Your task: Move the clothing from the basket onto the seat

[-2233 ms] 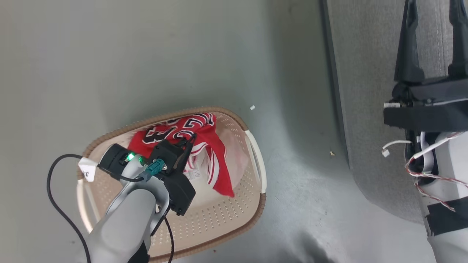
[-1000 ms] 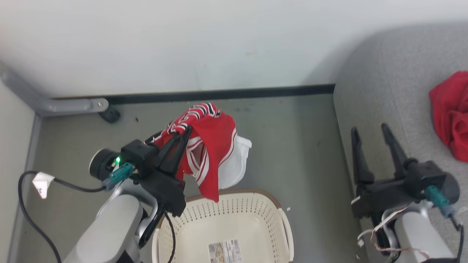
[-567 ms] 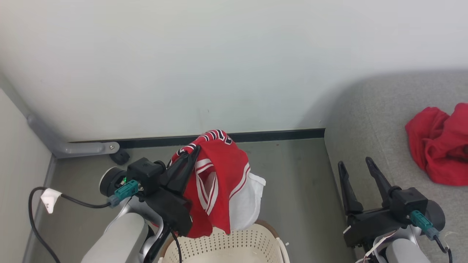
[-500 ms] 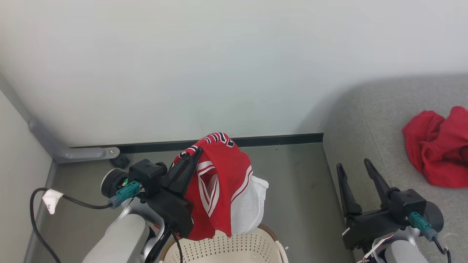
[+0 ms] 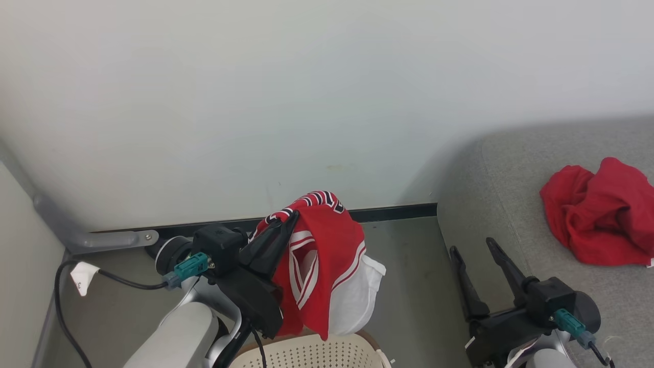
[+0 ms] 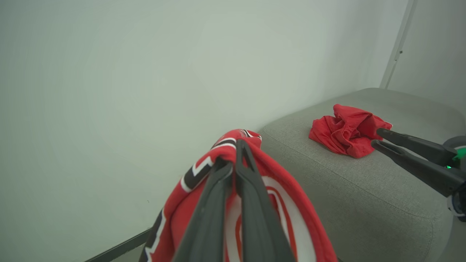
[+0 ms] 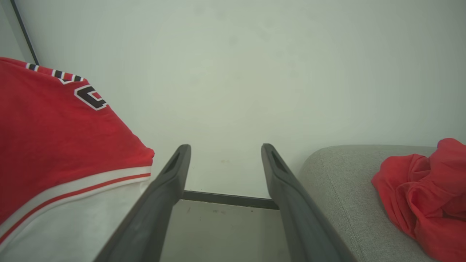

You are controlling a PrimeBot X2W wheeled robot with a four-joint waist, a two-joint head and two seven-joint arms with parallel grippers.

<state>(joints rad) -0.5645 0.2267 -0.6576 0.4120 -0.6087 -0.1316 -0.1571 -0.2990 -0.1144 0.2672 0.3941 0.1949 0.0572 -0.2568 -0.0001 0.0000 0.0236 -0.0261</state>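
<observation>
Our left gripper [image 5: 292, 217] is clamped tight on the jersey [image 5: 327, 250], its two dark fingers pressed together with a fold of red cloth caught near the tips. The jersey hangs from that grip in the air, above the far rim of the basket [image 5: 317, 355], which shows at the bottom edge of the head view. The lowest red corner hangs just over the rim, and we cannot tell whether it touches. Red cloth with white stripes faces us, a white panel droops on the right side, and black-and-white lettering runs over the top fold by the fingertips.

Our right gripper [image 5: 471, 245] has its fingers spread wide with nothing between them. It hovers by the rounded corner of the seat [image 5: 511, 168], fingers pointing toward the wall [image 5: 306, 102]. In the right wrist view we see the floor [image 5: 409, 286] and the dark baseboard [image 5: 388, 212] through the gap between the fingers.

The other red garment [image 5: 595, 214] lies crumpled on the seat, well apart from the right gripper. The jersey is apart from the seat, with a strip of floor between them. A black cable [image 5: 117, 281] with a small white tag loops from our left wrist.
</observation>
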